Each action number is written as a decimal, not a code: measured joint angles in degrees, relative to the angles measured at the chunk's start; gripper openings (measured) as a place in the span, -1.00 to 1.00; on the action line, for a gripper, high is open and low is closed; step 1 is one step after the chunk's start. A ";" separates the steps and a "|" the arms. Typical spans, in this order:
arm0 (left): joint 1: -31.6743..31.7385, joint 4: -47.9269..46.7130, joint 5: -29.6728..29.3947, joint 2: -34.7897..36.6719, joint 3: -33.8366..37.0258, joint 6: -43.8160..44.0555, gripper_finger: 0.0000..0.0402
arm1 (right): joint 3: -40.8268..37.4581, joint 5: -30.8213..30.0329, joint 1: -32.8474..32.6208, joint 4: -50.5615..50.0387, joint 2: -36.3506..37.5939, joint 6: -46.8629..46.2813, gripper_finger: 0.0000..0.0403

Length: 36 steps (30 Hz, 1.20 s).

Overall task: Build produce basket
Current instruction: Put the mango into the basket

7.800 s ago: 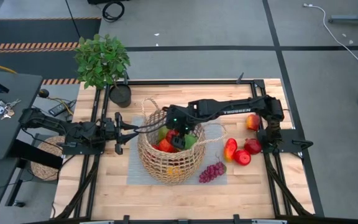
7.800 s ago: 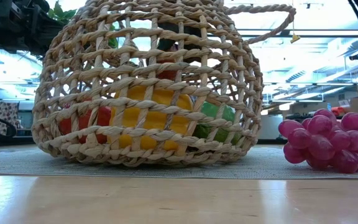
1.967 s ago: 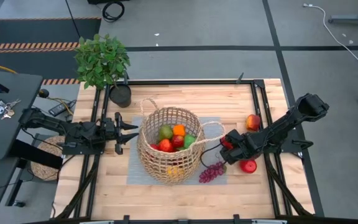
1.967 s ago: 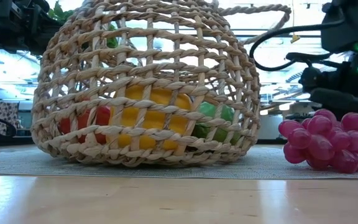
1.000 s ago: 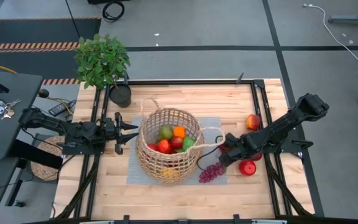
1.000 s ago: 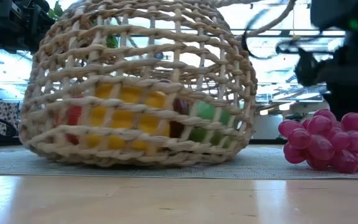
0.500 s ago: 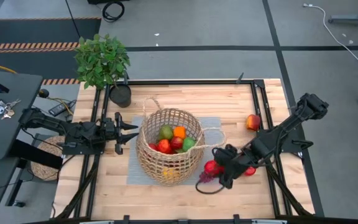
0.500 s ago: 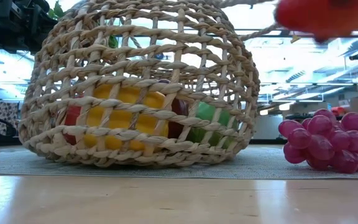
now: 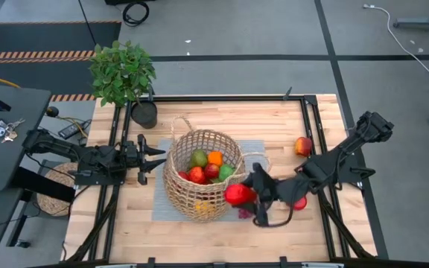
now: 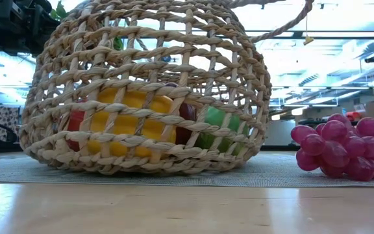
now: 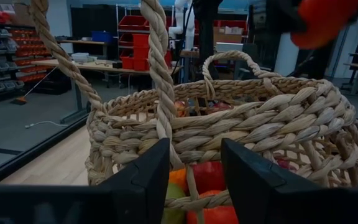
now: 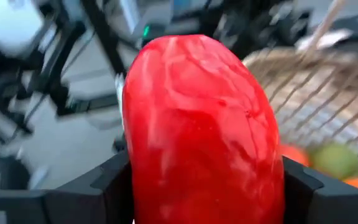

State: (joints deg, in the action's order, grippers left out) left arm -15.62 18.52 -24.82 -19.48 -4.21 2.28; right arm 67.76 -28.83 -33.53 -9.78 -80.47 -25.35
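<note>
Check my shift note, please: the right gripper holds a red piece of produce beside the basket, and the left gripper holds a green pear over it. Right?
Not quite. The left gripper holds no pear: its fingers are open and empty by the basket's side, as the left wrist view shows. The right gripper does hold red produce beside the basket.

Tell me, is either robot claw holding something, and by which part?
The right gripper clamps a red fruit by its two sides. The left gripper is open and empty.

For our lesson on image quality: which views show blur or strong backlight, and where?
Right wrist view: background smeared, the red fruit sharper. Low view: bright windows backlight the basket. Left wrist view: fruit at top corner blurred; near handle soft.
</note>
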 joint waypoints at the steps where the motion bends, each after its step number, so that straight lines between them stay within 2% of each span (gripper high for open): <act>1: 0.01 0.00 0.01 0.01 0.00 0.00 -0.24 | 0.37 -1.03 0.40 1.12 0.00 0.19 0.32; 8: 0.00 0.00 0.00 0.01 0.00 0.00 -0.26 | 0.75 -5.51 2.67 8.61 -0.02 6.46 0.33; 15: 0.02 0.00 0.01 0.00 0.00 0.00 -0.24 | 0.75 -19.57 5.21 10.66 -0.09 20.71 0.33; 22: 0.02 0.00 0.01 0.00 0.00 0.00 -0.26 | 0.78 -29.28 10.88 14.58 -1.75 37.74 0.33; 31: 0.01 0.00 0.02 -0.01 0.00 0.00 -0.25 | 0.78 -29.60 19.28 34.21 -9.99 59.19 0.33; 36: 0.00 -0.01 0.01 0.00 0.00 0.00 -0.26 | 0.78 -24.17 21.64 36.77 -15.24 60.38 0.33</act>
State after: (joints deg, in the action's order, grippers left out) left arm -15.62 18.52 -24.80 -19.47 -4.21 2.28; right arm 68.53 -53.00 -11.88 26.99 -95.70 35.03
